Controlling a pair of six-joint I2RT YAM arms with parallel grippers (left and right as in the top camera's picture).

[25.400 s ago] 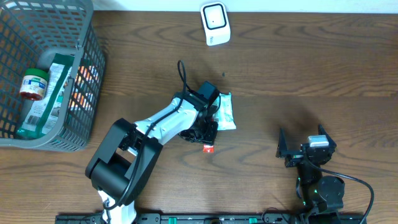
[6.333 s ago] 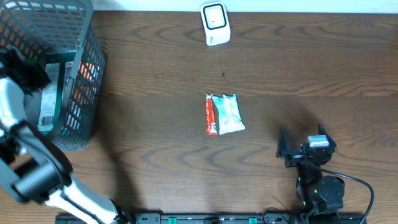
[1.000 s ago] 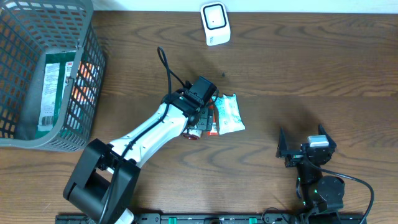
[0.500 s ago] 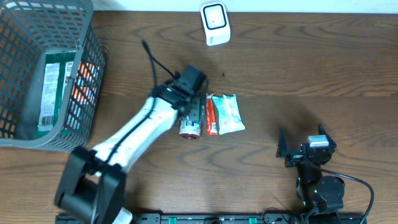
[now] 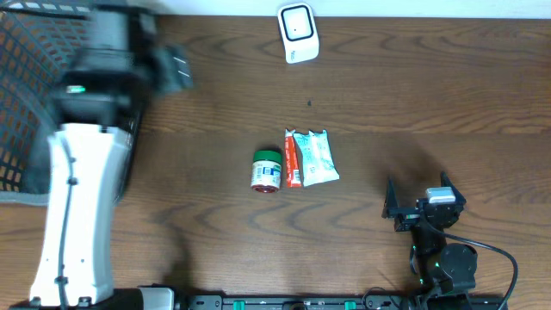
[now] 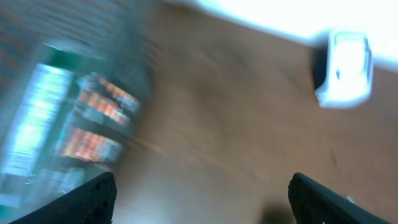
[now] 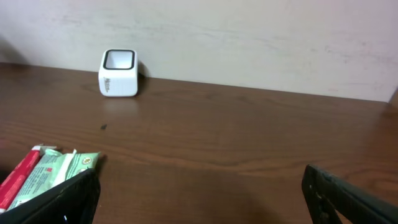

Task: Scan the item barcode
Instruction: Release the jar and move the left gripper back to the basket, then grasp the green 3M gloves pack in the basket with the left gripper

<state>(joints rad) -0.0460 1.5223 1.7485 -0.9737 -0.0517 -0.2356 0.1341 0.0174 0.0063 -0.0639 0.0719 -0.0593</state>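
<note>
My left gripper (image 6: 202,186) gapes wide and empty, its wrist view a blur of grey mesh basket (image 6: 74,124) and white box scanner (image 6: 345,68). The right gripper (image 7: 199,180) is spread too, holding nothing. Only overhead shows the green-lidded white-labelled jar (image 5: 267,170), well apart from the left jaws toward five o'clock, just beside the red packet (image 5: 292,160). Half a second ago those jaws were over it.

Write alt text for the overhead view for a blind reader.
A green-lidded jar, a red packet and a pale green packet lie side by side at centre. The blurred left arm is above the gray basket; a white scanner stands at the far edge.
</note>
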